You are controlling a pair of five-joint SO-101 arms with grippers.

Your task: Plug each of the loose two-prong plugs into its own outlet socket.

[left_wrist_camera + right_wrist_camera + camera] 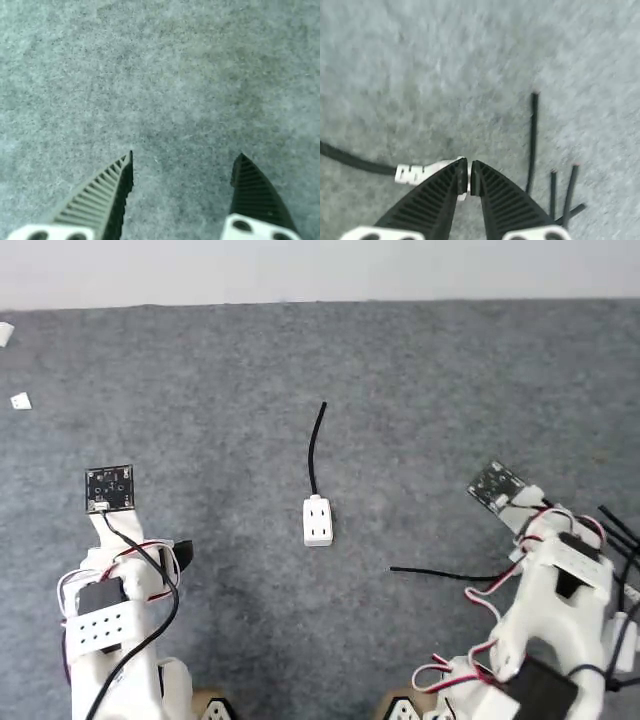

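The white outlet socket block lies mid-table, its black cord running toward the far edge. My right gripper is shut above the end of a white two-prong plug. The plug's black cord trails off across the mat, and in the high view this cord runs from the right arm toward the middle. My left gripper is open over bare grey mat with nothing between its fingers. The left arm stands near the front left, well apart from the socket block.
Several more loose black cord ends lie on the mat beside my right gripper, and black cords show at the right edge. Two small white scraps sit at the far left. The grey mat covers the table.
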